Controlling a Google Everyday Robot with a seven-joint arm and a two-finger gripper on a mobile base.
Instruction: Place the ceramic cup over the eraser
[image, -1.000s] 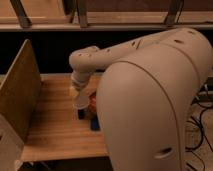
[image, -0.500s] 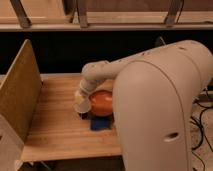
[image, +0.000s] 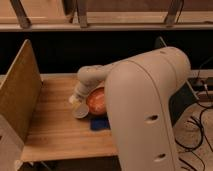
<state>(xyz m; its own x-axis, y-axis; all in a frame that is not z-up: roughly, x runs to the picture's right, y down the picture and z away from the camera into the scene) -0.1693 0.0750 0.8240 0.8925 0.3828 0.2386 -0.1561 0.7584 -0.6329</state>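
The small cream ceramic cup (image: 80, 111) hangs tilted at the tip of my gripper (image: 76, 103), just above the wooden table (image: 52, 132) and left of the orange bowl (image: 96, 100). The gripper reaches down from the pale arm (image: 95, 76) and appears shut on the cup. The black eraser does not show; it is hidden behind the cup, the gripper or the arm.
A flat blue square pad (image: 100, 123) lies in front of the bowl. A tall wooden board (image: 20, 92) walls the table's left side. My big white arm segment (image: 145, 110) blocks the right part of the table. Cables lie on the floor at right (image: 200, 125).
The gripper with the cup has moved lower and slightly toward the front of the table. The dark block seen under it one second ago no longer shows.
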